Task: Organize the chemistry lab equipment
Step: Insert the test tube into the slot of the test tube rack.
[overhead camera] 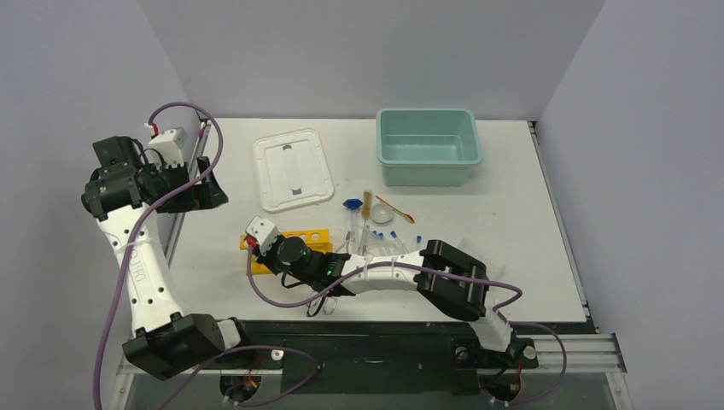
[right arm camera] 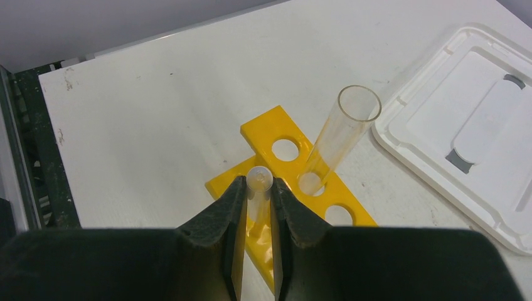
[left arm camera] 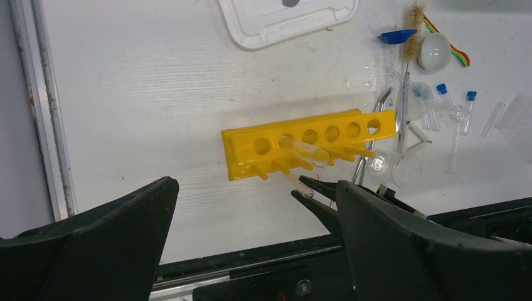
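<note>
**Small tube poised over the rack**

The right claw (right arm camera: 257, 188) is clenched on a small clear tube (right arm camera: 258, 179). It pinches the tube just under its open mouth and holds it nearly upright, probably so that the closed end can go straight down into a hole. The tube hangs over the yellow rack (right arm camera: 274, 123), which sits toward the desk's near edge, left of the middle.

A wider glass tube (right arm camera: 342, 132) stands leaning in one of the rack's holes, just beside the small one. I cannot tell which hole lies under the small tube.

The left claw (overhead camera: 203, 190) is released, its jaws wide and holding nothing. It hangs by the desk's left edge, apparently to keep clear of the work.

Blue-capped vials (left arm camera: 442, 91) and a tan-bristled brush (left arm camera: 414, 25) lie loose near the desk's middle, so the sorting looks far from done. The descent needs to be straight, because a sideways nudge could tip the leaning tube.
</note>
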